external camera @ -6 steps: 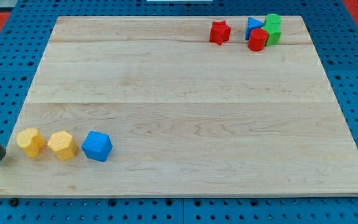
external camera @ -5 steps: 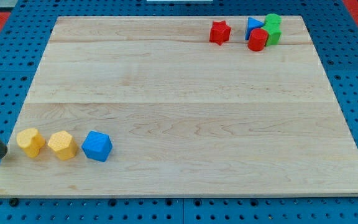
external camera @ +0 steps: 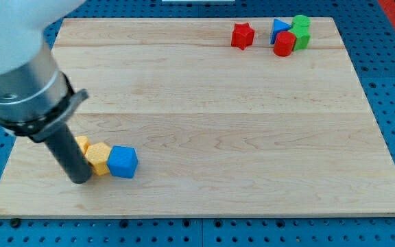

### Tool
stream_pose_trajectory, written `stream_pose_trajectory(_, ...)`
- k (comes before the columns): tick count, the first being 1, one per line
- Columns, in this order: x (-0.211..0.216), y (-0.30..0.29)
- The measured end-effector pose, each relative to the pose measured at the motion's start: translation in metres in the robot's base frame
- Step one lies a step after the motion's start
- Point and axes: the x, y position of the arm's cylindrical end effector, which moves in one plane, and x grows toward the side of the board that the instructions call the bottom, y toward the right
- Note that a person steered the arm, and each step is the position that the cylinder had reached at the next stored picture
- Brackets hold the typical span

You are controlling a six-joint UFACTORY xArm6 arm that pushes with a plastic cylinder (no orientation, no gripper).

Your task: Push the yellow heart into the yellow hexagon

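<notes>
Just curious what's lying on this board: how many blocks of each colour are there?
Yellow: 2, heart, hexagon
Blue: 2, cube, triangle
Red: 2, star, block
Green: 2, stacked-looking pair
Total: 8

Bright, even overhead light; soft short shadows under blocks; sharp focus, slight blur on arm.
</notes>
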Motion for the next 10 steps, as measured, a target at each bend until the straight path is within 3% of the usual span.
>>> stream_pose_trajectory(2, 0.008, 0.022)
stream_pose_trajectory(5, -0.055, 0.145)
stream_pose_trajectory(6, -0.065, 0.104)
stream_pose_trajectory(8, 0.020, 0.046)
stream_pose_trajectory(9, 0.049, -0.031)
stream_pose_trajectory(10, 0.047, -0.088)
